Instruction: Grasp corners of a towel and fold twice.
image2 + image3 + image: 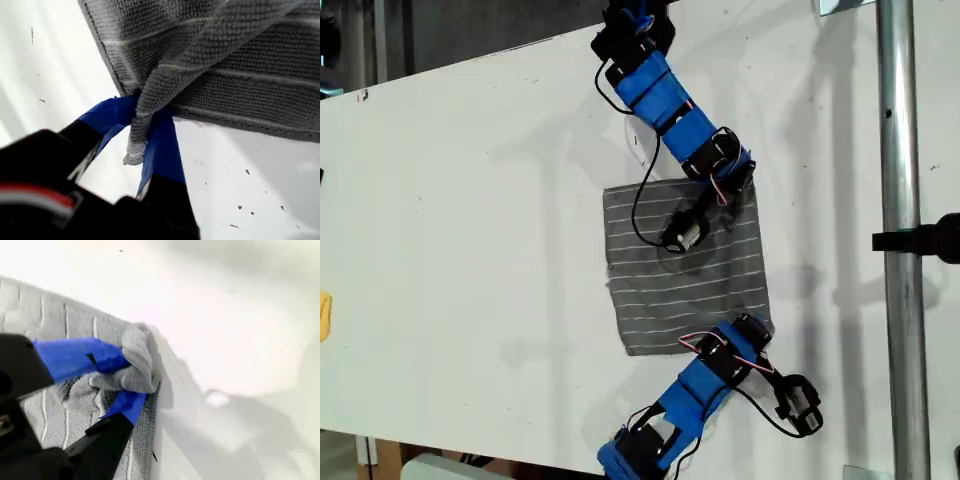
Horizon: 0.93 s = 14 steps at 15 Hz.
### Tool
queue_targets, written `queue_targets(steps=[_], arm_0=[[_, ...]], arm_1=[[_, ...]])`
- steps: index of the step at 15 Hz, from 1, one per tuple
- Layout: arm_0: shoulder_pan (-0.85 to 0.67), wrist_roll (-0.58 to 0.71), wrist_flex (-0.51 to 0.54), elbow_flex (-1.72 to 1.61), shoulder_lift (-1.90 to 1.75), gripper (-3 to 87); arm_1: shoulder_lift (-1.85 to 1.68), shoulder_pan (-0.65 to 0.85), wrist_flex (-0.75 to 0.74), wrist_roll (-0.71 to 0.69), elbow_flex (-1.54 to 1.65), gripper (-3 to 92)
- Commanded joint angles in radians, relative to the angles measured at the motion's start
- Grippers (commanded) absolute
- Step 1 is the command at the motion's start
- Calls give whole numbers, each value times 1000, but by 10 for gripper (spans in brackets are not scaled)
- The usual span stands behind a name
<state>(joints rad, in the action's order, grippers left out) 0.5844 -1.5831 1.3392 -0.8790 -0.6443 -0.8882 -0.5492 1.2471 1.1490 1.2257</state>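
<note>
The towel (pixel 680 280) lies flat on the white table, dark grey with thin white stripes. My first gripper (pixel 760 330) belongs to the arm coming from the exterior view's top. It is shut on the towel's corner nearest the exterior view's upper right. In the first wrist view the blue fingers (pixel 160 145) pinch that corner (pixel 135 150), raised off the table, with the towel (pixel 250 65) beyond. My second gripper (pixel 745 180), on the arm from the exterior view's bottom, is shut on the lower right corner. There the corner (pixel 137 355) is bunched between the blue fingers (pixel 80 357).
A vertical metal pole (pixel 900 240) with a black clamp (pixel 920 242) stands along the exterior view's right side. A yellow object (pixel 323 315) shows at that view's left edge. The white table (pixel 470 200) stretches to the left of the towel, its far edge running diagonally at the top.
</note>
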Motion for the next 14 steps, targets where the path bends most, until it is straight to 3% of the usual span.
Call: queue_targets(steps=[1, 6, 11, 12, 14], arm_0=[[18, -11, -14, -5, -2, -30], [-2, 72, 40, -2, -133, -29], [-31, 193, 98, -9, -520, -29], [-38, 199, 86, -32, -575, -29], [-66, 143, 167, -29, -594, -29]], arm_1=[[17, 32, -41, -15, -5, -2], [-43, 34, -12, -3, -17, -2], [-370, 18, 89, 15, -60, -2], [-423, 11, 91, 15, -54, -2], [-451, 12, 80, 8, -66, -2]])
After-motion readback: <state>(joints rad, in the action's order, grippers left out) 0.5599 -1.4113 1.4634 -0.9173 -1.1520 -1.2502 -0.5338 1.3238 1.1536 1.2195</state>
